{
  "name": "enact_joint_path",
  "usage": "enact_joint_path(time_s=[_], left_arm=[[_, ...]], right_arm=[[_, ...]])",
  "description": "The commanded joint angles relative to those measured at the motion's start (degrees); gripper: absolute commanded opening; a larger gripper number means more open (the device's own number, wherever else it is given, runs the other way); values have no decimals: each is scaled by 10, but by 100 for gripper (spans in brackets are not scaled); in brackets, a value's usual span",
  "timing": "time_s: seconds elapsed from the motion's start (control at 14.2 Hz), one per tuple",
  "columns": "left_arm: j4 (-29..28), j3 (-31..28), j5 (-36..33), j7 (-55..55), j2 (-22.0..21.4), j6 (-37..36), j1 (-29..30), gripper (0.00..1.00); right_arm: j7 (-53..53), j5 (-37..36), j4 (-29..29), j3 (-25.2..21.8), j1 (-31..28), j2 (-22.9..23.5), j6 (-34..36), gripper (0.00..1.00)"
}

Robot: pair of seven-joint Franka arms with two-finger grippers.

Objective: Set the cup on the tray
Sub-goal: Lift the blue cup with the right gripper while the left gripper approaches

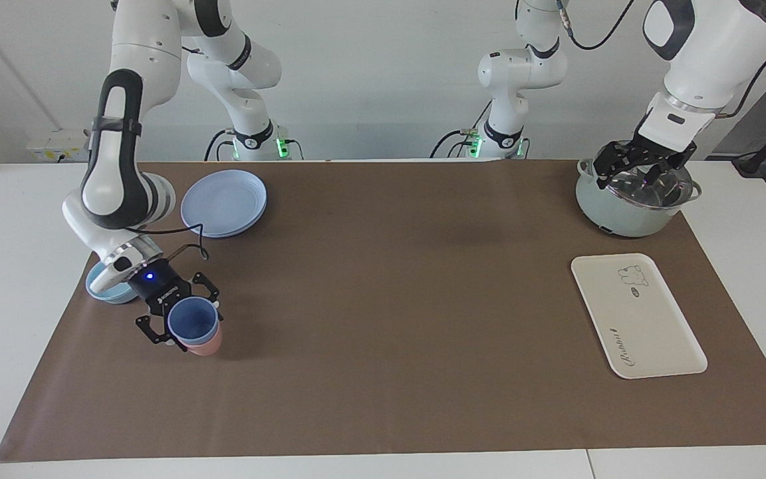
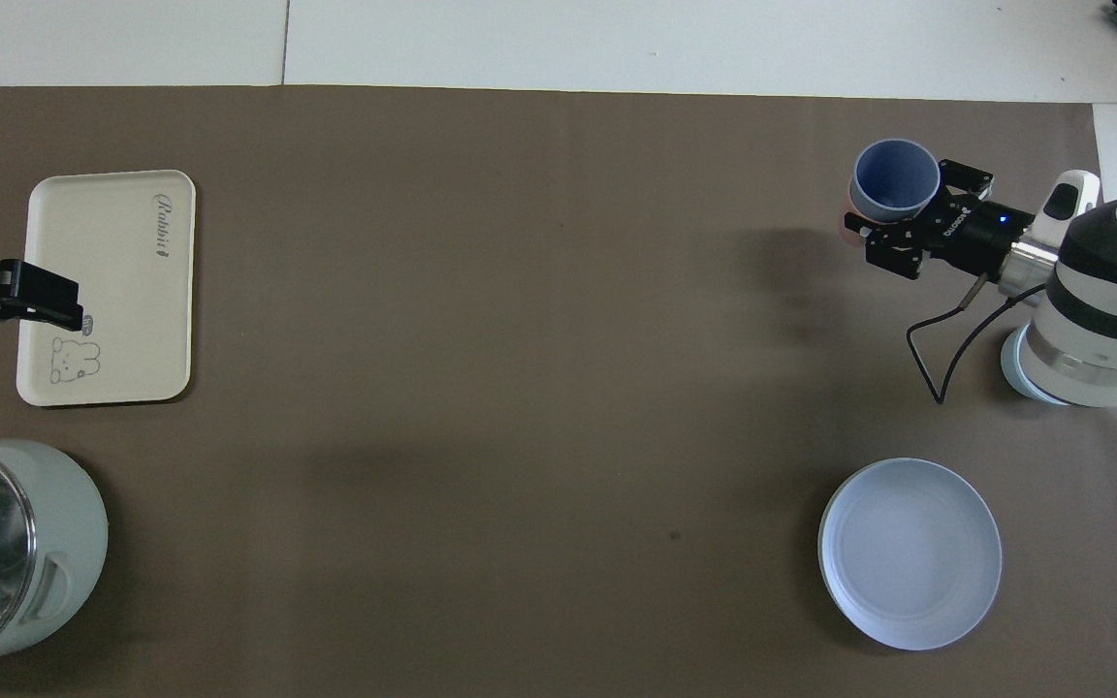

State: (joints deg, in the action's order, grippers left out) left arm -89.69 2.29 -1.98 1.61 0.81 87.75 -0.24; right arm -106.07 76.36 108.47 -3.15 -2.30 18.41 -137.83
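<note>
Here, right hand (image 1: 180, 318) clasping cup (image 1: 193, 321), upright, with pink lower part

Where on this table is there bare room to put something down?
The brown mat between the round blue plate and the cream rectangular tray lies bare, as does the tray. It is crowded where the right gripper holds the periwinkle plastic cup.

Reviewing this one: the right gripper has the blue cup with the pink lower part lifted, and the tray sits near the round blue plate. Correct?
Not quite. The right gripper does hold the blue cup with the pink lower part, but the tray lies at the left arm's end of the table, beside the pot. The round blue plate is at the right arm's end, as the facing view shows.
</note>
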Motion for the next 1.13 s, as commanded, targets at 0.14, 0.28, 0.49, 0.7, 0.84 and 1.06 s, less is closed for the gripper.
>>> enact_joint_path(time_s=[0.14, 0.28, 0.49, 0.7, 0.84, 1.06], left_arm=[[-15, 8, 4, 5, -13, 10, -19, 100], [-26, 8, 22, 24, -14, 50, -27, 100], [-48, 8, 127, 91, -18, 115, -28, 100], [-85, 8, 227, 121, -21, 201, -46, 100], [-88, 8, 281, 155, -8, 245, -71, 100], [-87, 8, 391, 219, 39, 360, -125, 100]], right_arm=[[182, -230, 20, 0, 29, -80, -4, 0], [263, -332, 17, -1, 50, -104, 2, 0], [434, -475, -12, 2, 64, -124, 94, 0], [482, -539, -33, 2, 96, -137, 142, 0], [520, -581, -52, 3, 120, -140, 172, 0], [611, -656, -93, 4, 171, -137, 224, 0]])
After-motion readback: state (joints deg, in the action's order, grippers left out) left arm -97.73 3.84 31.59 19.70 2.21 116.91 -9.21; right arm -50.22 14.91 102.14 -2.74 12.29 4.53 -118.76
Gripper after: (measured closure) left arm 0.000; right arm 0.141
